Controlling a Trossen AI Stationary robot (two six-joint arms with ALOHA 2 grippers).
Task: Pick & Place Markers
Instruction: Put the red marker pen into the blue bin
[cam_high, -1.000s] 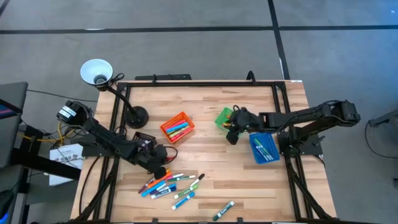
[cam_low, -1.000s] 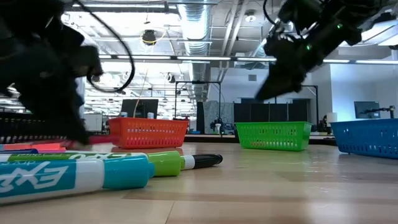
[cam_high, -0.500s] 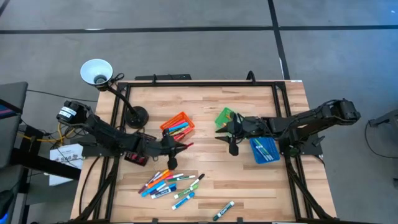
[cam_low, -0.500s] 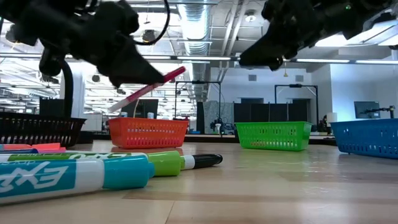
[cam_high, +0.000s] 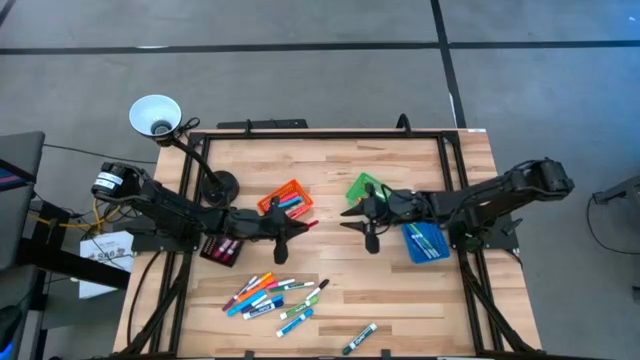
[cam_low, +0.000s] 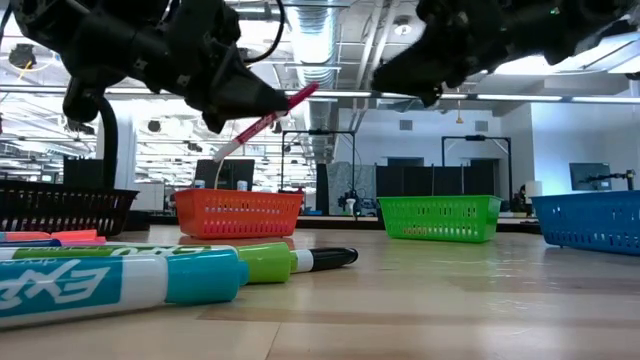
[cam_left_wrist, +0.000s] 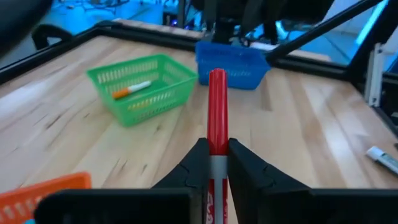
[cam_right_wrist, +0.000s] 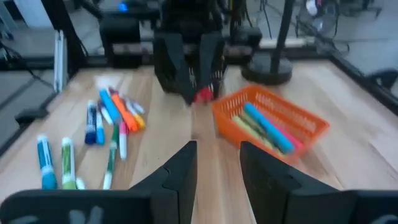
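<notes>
Your left gripper (cam_high: 297, 231) hangs above the table (cam_high: 400, 300) just in front of the orange bin (cam_high: 284, 203), fingers clenched on a red marker (cam_left_wrist: 217, 112) whose cap points toward the right arm. Your right gripper (cam_high: 350, 217) faces it from close by, beside the green bin (cam_high: 360, 186); its fingers (cam_right_wrist: 177, 165) stand apart with nothing between them. The loose markers (cam_high: 272, 296) lie scattered on the near part of the table, a few already in the orange bin.
</notes>
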